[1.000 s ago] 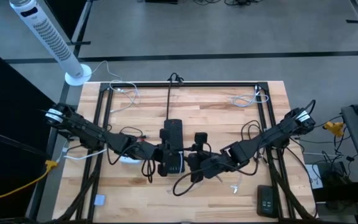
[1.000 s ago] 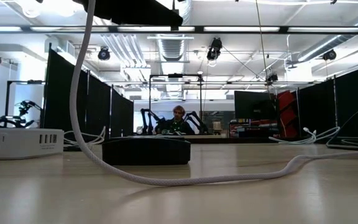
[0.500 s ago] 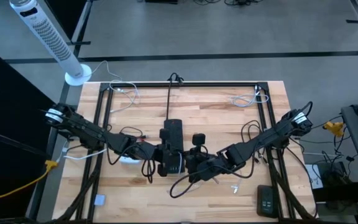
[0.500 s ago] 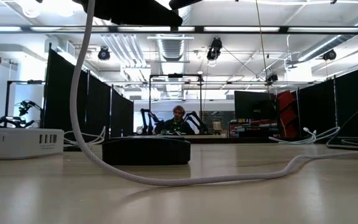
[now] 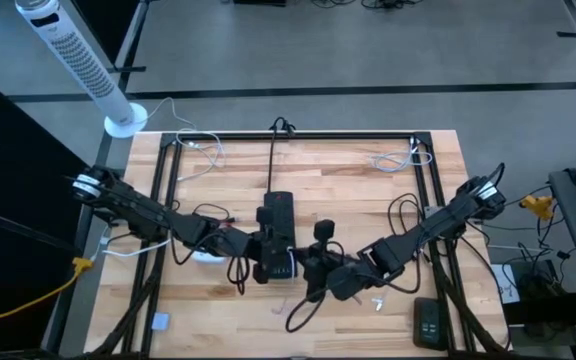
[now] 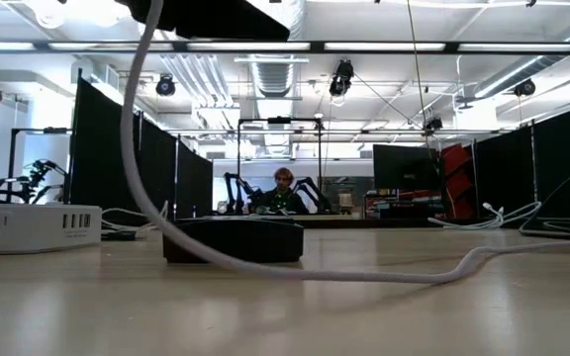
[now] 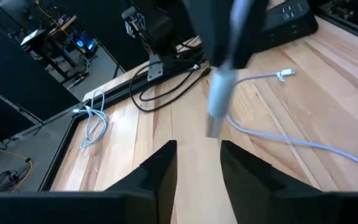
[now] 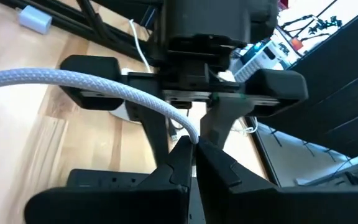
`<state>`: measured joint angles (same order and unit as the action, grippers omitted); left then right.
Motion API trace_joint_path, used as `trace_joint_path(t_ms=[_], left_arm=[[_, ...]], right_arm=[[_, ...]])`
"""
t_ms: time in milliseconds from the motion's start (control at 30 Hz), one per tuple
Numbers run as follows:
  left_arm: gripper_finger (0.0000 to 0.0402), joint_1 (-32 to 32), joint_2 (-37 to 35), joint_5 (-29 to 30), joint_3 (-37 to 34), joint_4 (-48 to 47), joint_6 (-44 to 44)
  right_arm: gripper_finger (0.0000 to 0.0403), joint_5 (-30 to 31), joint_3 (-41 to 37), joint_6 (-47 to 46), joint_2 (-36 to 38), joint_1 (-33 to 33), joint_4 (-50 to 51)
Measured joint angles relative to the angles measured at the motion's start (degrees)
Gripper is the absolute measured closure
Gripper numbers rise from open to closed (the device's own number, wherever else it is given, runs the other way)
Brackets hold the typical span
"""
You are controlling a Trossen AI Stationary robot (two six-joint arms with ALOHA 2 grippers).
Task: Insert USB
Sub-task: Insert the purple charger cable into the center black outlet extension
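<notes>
Right wrist view: the right gripper (image 8: pixel 194 149) is being shown with its jaws pinched shut on the white braided cable (image 8: pixel 92 87), likely so the plug end is being steadied for insertion. In the high view both grippers are meeting at the lower centre of the bench (image 5: pixel 368 190), beside the black power strip (image 5: pixel 276 240). In the left wrist view the left gripper (image 7: pixel 197 165) is being held partly open, nothing between its jaws, with the USB plug (image 7: pixel 219 102) hanging just ahead. No writing is being made out.
</notes>
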<state>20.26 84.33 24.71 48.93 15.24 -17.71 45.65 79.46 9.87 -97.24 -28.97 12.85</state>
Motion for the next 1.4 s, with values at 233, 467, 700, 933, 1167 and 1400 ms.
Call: trace_joint_path(t_ms=[233,467,700,933,1167,1400], left_arm=[[0.03,1.82,-1.33,-0.2,-0.04,1.48,-1.27],[0.0319,2.35,-1.63,-0.16,-0.07,1.86,-2.32],[0.0394,2.42,-1.66,0.48,-0.08,2.47,-3.2],[0.0399,4.09,-1.66,5.04,-0.11,2.52,-5.35],[0.04,5.46,-1.68,11.76,-0.17,1.13,-7.71],[0.04,5.46,-1.81,13.78,-0.17,-0.11,-7.65]], right_arm=[[0.0403,0.52,-0.35,-0.05,0.12,-0.15,0.1],[0.0403,0.83,-0.46,-0.26,0.14,-0.41,0.01],[0.0403,0.72,-0.46,-0.33,0.14,-0.43,0.06],[0.0403,0.73,-0.46,-1.27,0.14,-0.57,1.36],[0.0403,1.09,-0.46,-3.96,0.11,-0.27,6.47],[0.0371,0.91,-0.52,-0.88,0.03,-0.06,6.98]])
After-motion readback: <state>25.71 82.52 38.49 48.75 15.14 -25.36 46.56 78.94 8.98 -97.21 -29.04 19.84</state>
